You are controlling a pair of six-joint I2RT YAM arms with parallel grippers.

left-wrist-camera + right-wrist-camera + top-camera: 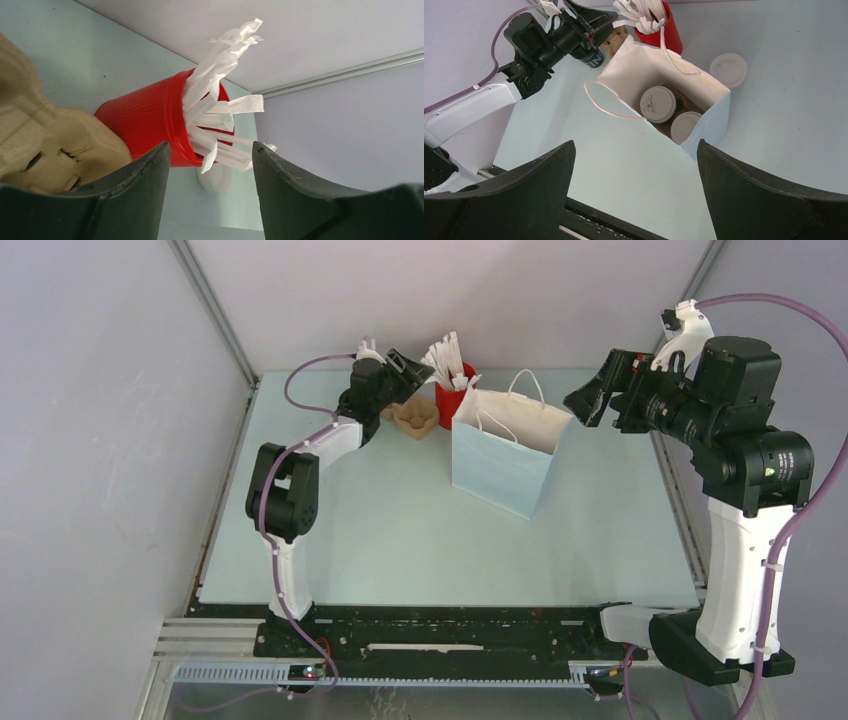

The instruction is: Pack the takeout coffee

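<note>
The takeout coffee (657, 104) is inside the paper bag (500, 465). It stands straight up. Its long side goes up and down, and its round white lid faces up at the open top of the bag. Another lidded cup (685, 126) stands just beside it in the bag, also upright.

The bag stands on the pale blue table (380, 530). A red cup (145, 117) full of white wrapped straws (215, 90) stands behind the bag. A brown cardboard cup tray (45, 140) sits next to the red cup. A loose white lid (728, 70) lies flat on the table beside the bag.

The left gripper (210, 150) is near the red cup. Its fingers are apart and hold nothing. The right gripper (635, 145) is up in the air to the right of the bag and looks down into it. Its fingers are wide apart and hold nothing.
</note>
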